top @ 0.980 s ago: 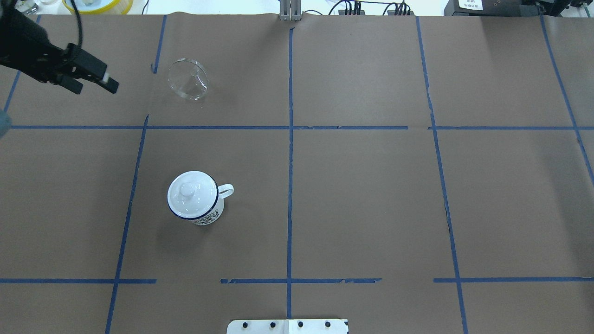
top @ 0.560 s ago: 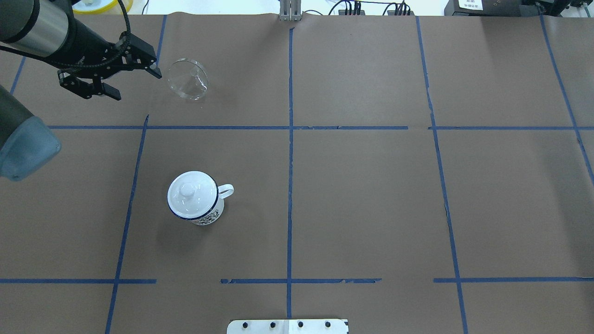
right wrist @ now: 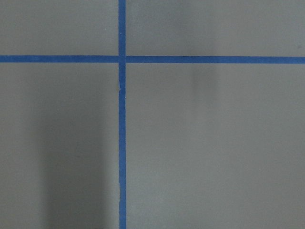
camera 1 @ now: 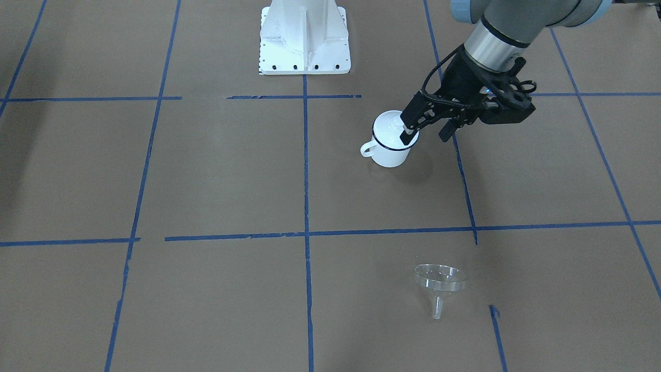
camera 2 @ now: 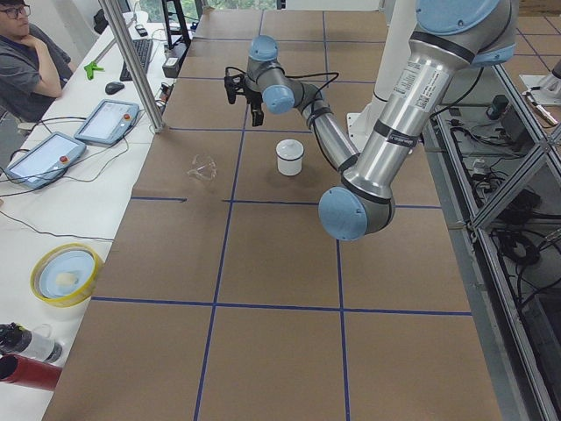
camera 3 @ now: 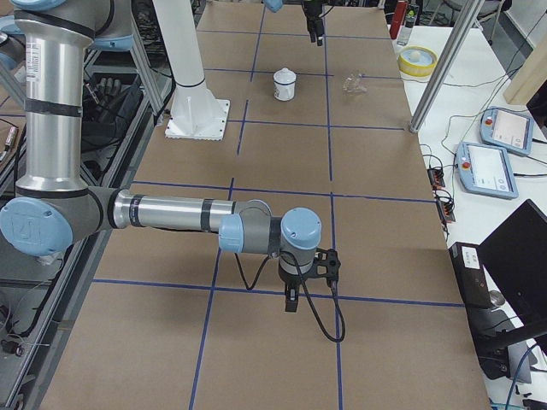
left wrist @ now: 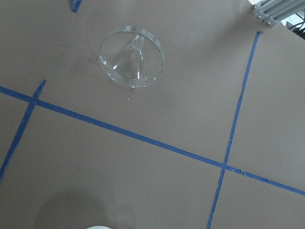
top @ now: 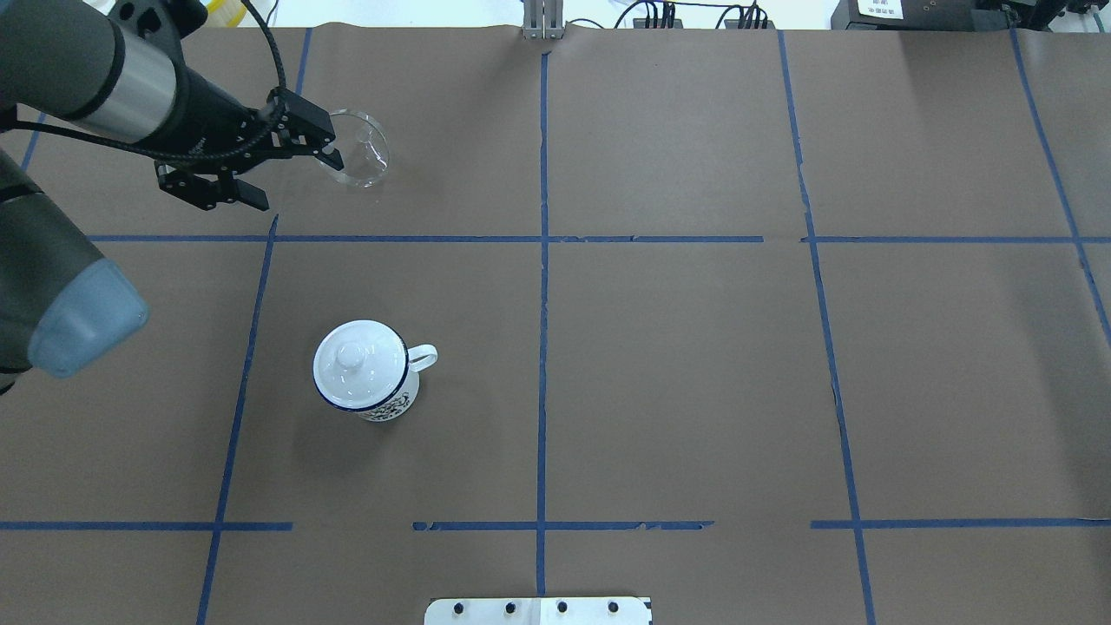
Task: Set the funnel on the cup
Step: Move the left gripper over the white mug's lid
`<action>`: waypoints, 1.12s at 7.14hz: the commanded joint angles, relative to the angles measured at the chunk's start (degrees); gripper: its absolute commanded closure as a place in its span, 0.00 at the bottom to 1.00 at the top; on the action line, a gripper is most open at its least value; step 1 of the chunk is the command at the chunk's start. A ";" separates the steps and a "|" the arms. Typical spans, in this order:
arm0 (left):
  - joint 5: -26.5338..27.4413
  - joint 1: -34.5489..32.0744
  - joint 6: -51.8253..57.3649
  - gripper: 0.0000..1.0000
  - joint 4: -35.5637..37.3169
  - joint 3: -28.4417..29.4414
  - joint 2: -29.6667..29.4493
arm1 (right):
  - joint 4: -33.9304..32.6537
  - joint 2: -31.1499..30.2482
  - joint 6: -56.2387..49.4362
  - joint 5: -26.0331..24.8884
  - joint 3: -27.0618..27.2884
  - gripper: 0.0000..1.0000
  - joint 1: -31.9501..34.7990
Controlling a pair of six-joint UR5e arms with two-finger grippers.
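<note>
The clear funnel (top: 366,154) lies on its side at the table's far left, also in the front view (camera 1: 440,281) and the left wrist view (left wrist: 132,57). The white cup (top: 386,401) with a dark blue rim stands nearer the robot, with a white knobbed lid (top: 358,363) on it. My left gripper (top: 295,182) is open and empty, high above the table. In the overhead view its fingertip overlaps the funnel's left rim, without touching it. My right gripper (camera 3: 308,290) hangs over bare table far from both; it is open.
The robot's white base plate (camera 1: 304,36) sits at the table's near edge. An aluminium post (camera 2: 131,61) stands at the far edge beyond the funnel. Beyond it are a yellow-rimmed dish (camera 2: 64,274), control tablets and a seated operator (camera 2: 26,53).
My left arm has swung in from the left edge to the right, up to the funnel. Its gripper stays open. The funnel and cup have not moved.
</note>
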 commanded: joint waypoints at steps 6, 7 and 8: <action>11.26 16.78 0.18 0.00 20.93 -7.79 1.31 | 0.00 0.00 0.00 0.00 0.04 0.00 0.00; 11.38 17.06 -0.47 0.00 20.84 -7.61 1.49 | 0.00 0.00 0.00 0.00 -0.05 0.00 0.00; 11.90 17.50 -0.39 0.00 20.23 -7.35 3.23 | 0.00 0.00 0.00 0.00 0.04 0.00 0.00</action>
